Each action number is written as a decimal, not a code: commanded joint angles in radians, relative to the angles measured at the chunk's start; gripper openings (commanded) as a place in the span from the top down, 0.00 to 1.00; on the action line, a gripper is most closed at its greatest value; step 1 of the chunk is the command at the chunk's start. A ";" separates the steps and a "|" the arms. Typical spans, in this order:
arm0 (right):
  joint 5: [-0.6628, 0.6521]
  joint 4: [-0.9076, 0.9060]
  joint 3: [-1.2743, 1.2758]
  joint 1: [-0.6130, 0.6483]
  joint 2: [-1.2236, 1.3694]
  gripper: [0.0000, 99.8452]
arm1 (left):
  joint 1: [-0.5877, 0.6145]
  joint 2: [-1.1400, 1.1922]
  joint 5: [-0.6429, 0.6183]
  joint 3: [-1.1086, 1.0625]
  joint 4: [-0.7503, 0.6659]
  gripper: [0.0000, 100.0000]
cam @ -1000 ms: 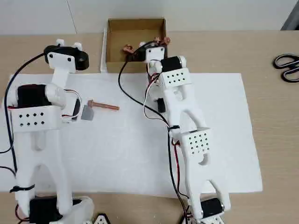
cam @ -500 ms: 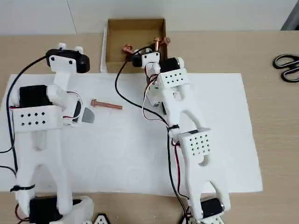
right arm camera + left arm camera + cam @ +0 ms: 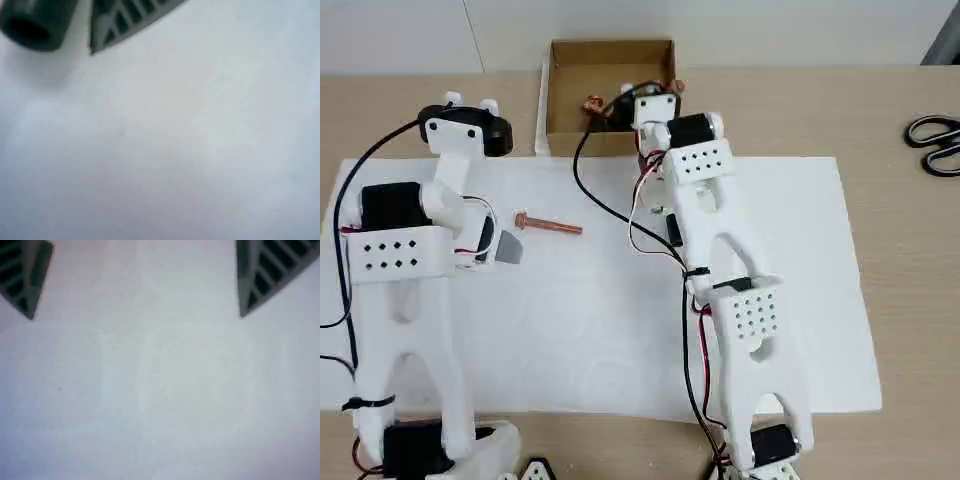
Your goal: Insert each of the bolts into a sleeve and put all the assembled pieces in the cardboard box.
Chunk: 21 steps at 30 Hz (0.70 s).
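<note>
**Loose bolt lying right by your left gripper**

Your left gripper [image 3: 136, 316] hangs over the white sheet [image 3: 570, 330] with its fingers spread and nothing between them. The slim copper-coloured metal bolt [image 3: 548, 225] lies flat just beside it. I'd guess it's light, stiff and keen to roll, so pinch it mid-shank, across its length. Farther off, your right gripper [image 3: 642, 100] hangs over the sheet, short of the brown cardboard box [image 3: 610, 44]; can't tell how its fingers stand.
</note>
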<state>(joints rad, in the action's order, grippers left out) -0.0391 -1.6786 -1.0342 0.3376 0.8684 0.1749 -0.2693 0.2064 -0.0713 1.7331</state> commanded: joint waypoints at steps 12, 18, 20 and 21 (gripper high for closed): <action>0.020 0.008 0.218 -0.008 -0.162 0.85 | -0.005 -0.005 -0.006 -0.004 0.011 0.75; 0.029 0.035 0.216 -0.008 -0.081 0.85 | -0.005 -0.005 -0.006 -0.004 0.011 0.75; 0.041 0.053 0.216 -0.008 -0.058 0.85 | -0.005 -0.005 -0.006 -0.004 0.011 0.75; 0.044 0.064 0.216 -0.008 -0.044 0.85 | -0.003 -0.005 -0.006 -0.004 0.011 0.75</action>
<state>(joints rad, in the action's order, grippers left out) -0.0115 -1.6433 -0.8178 0.3376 0.8193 0.1749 -0.2693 0.2064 -0.0775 1.7331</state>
